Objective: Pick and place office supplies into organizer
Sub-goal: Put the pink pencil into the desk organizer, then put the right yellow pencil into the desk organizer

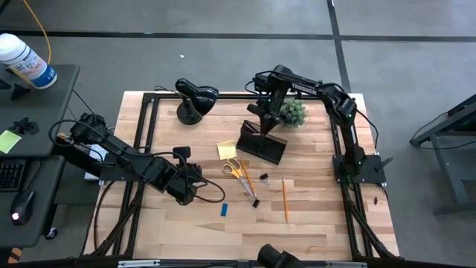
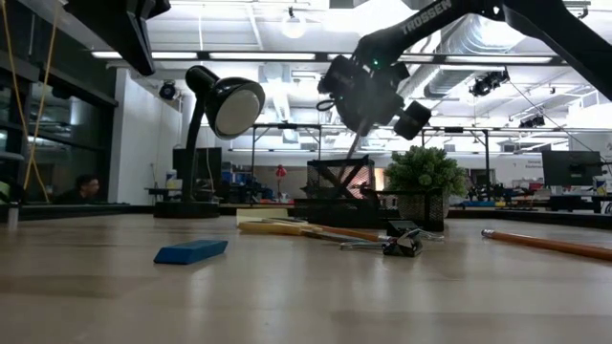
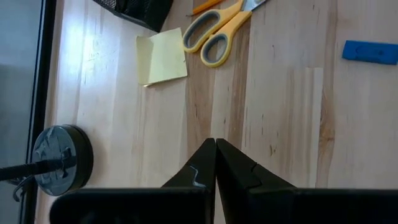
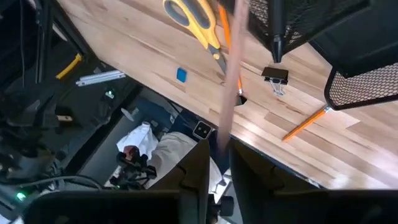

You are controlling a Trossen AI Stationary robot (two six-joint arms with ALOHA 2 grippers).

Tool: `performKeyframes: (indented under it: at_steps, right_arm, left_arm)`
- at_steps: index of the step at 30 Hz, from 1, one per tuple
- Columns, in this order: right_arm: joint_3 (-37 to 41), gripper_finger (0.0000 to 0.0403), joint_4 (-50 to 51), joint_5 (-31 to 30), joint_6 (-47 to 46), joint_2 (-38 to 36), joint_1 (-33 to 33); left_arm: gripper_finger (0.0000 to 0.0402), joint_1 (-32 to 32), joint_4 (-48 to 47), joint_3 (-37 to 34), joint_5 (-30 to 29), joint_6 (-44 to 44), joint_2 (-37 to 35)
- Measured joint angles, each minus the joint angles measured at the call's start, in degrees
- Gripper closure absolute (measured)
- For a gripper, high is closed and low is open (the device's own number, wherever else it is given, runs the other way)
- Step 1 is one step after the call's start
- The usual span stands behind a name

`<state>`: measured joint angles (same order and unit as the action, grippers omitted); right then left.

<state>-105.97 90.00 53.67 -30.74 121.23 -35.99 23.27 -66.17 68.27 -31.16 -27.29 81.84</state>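
Note:
The black mesh organizer (image 1: 262,143) (image 2: 335,186) (image 4: 364,87) stands at the table's far middle. My right gripper (image 1: 262,112) (image 2: 368,119) (image 4: 219,146) hovers over it, fingers parted, with a thin pale pencil (image 4: 231,74) (image 2: 351,151) between them, slanting down to the organizer's top. On the wood lie orange-handled scissors (image 1: 233,167) (image 3: 214,31), a yellow sticky pad (image 1: 227,150) (image 3: 163,57), a blue block (image 1: 223,211) (image 2: 191,251), two black clips and an orange pencil (image 1: 285,201). My left gripper (image 1: 198,187) (image 3: 216,142) hangs shut above bare wood, left of the block. My right gripper has the pale pencil's upper part (image 4: 225,134) running lengthwise between its parted fingers, which slant down from the table's right side. The pencil shows smeared; I cannot tell whether either finger touches it. My left gripper touches nothing.
A black desk lamp (image 1: 195,97) (image 2: 225,100) stands at the far left and a small potted plant (image 1: 292,112) (image 2: 424,172) right of the organizer. The near half of the table holds the block and orange pencil. A person (image 4: 168,149) shows beyond the table's edge.

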Motion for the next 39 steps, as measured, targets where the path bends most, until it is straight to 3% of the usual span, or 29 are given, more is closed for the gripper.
performKeyframes:
  at_steps: [12, 17, 21, 29, 39]
  right_arm:
    - [0.0, 0.0327, 0.0, -4.6, 8.2, -0.5, -0.8]
    - [0.0, 0.0334, 0.0, -4.0, 8.3, -6.2, -2.2]
    - [0.0, 0.0344, 0.0, -10.0, 8.3, -12.9, -1.7]
    - [-0.1, 0.0357, 0.0, -23.7, 4.8, -23.4, 11.1]
    - [1.3, 0.0363, -0.3, -40.1, -11.1, -23.8, 31.7]
  left_arm:
    - [0.0399, 0.0, 2.1, 0.0, 0.1, 0.0, 0.0]
    - [0.0401, 0.0, 2.1, 0.0, 0.2, 0.0, 0.0]
    - [0.0399, 0.0, 2.1, 0.0, -0.8, 0.0, 0.0]
    - [0.0400, 0.0, 2.2, 0.0, -2.4, 1.6, 0.0]
    - [0.0400, 0.0, 2.2, 0.0, -3.0, 3.5, 0.0]
